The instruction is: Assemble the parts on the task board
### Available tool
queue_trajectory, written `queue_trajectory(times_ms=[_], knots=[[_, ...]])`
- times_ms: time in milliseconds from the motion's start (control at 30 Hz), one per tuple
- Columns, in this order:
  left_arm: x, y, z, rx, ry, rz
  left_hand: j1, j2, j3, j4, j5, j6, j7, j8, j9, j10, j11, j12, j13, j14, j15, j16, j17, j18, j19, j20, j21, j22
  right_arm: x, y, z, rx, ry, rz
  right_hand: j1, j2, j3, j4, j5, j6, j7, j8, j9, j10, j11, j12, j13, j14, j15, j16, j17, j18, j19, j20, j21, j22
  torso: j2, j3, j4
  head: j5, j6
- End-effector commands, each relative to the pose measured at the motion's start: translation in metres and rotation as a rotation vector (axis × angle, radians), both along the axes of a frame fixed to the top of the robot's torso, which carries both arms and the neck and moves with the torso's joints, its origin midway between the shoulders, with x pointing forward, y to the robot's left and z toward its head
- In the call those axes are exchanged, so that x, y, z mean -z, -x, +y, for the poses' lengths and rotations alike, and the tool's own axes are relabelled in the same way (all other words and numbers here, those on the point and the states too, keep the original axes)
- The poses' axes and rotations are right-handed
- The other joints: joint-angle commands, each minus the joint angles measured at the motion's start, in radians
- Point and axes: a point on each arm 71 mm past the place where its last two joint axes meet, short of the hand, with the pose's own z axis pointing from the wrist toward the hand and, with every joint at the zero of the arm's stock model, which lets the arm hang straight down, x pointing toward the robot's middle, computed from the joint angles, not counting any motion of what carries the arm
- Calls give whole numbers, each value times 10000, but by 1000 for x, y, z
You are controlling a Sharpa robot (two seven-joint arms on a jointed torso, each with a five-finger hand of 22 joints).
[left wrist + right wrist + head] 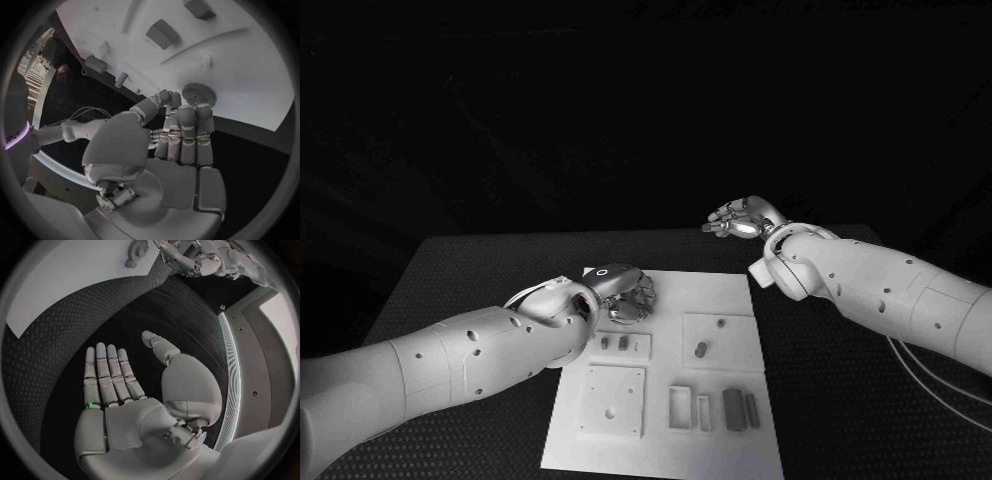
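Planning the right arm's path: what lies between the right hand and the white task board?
Only bare black table; the right wrist view shows it running between the open right hand and the task board.

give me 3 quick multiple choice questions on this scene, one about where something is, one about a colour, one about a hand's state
1. Where is the left hand?
A. over the task board's far left part
B. off the table
C. at the board's near edge

2. What colour is the task board?
A. black
B. white
C. red

3. How is the right hand?
A. holding a gear
B. curled into a fist
C. open, holding nothing

Answers:
1 A: the head view shows it above the board's far left part, and its wrist view shows its fingertips by a gear.
2 B: the board is a white plate on the black table.
3 C: its wrist view shows straight, spread fingers past the table's far edge and an empty palm.
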Motion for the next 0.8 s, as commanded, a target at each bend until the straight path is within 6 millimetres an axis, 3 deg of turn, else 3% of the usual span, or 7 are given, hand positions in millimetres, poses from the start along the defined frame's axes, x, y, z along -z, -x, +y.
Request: queue_trajectory(times_ms=[33,800], knots=[[-3,2,2,-29,324,233,-33,36,26,-26,61,219,-78,12,41,73,10,4,-14,48,-4,58,-14,218,53,-318,65,166,0,0,0,-167,43,-30,-37,75,-31,1,61,-55,26,61,-17,85,-3,-37,-9,52,51,-65,-14,171,46,27,-46,-1,-1,5,6,22,8],[-10,8,62,-723,140,1073,-47,22,36,-37,56,223,-78,3,40,87,8,-10,-22,53,-5,58,-21,217,59,-322,75,166,0,1,-6,-63,73,-22,-26,71,-38,-3,58,-54,24,63,-22,91,-5,-48,-9,54,49,-68,-22,174,53,29,-64,2,10,-13,4,26,-24]])
